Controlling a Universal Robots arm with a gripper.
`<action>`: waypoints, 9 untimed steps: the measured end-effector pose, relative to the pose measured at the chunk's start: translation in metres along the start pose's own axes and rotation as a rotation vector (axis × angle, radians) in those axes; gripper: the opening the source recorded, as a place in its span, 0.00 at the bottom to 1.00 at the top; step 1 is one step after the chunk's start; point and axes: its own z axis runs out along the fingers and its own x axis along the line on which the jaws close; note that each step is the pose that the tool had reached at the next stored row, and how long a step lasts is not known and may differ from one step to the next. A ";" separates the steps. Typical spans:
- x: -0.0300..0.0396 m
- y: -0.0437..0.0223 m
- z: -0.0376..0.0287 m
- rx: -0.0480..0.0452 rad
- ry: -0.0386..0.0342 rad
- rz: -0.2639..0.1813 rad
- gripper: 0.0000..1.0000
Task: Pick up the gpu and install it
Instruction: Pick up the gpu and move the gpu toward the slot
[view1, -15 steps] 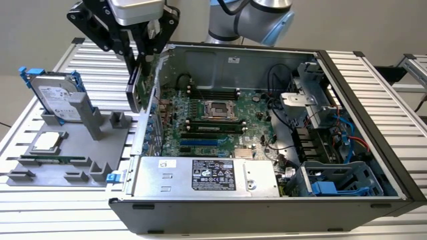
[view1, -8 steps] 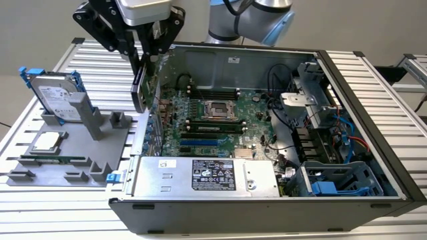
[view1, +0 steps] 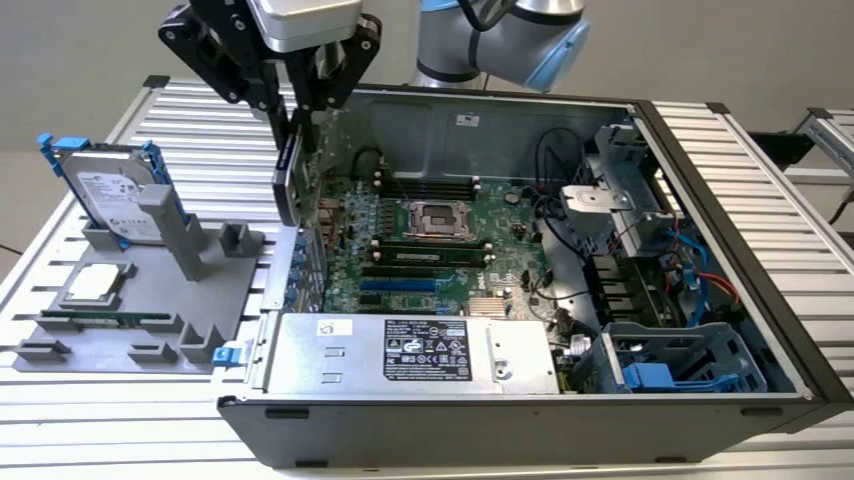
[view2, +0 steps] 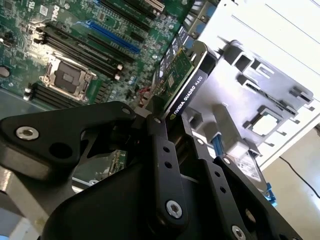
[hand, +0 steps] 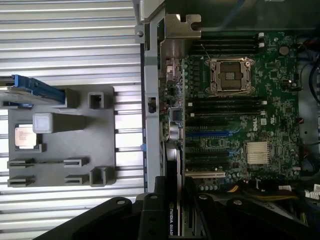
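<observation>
Above the table (view1: 94, 425), my pincer (view1: 296, 120) grips the gpu (view1: 286, 190) tight over the case (view1: 507, 435) edge. I think I'm mid-carry, and it needs lining up.

Bright even light w/ soft shadows; table (view2: 280, 30) glares white.

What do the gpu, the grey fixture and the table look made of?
Gpu, held in the gripper: in the second wrist view, a green circuit board with a black, slightly glossy shroud, probably plastic. Fixture: uniform matte grey, likely plastic, possibly printed. Table: ribbed silver slats with a dull sheen, seemingly aluminium.
</observation>
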 end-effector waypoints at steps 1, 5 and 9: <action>-0.0008 0.0000 0.0000 0.0000 0.0000 0.000 0.00; -0.0038 0.0002 0.0001 0.0001 0.0000 0.000 0.00; -0.0069 0.0004 0.0002 0.0000 0.0000 0.000 0.00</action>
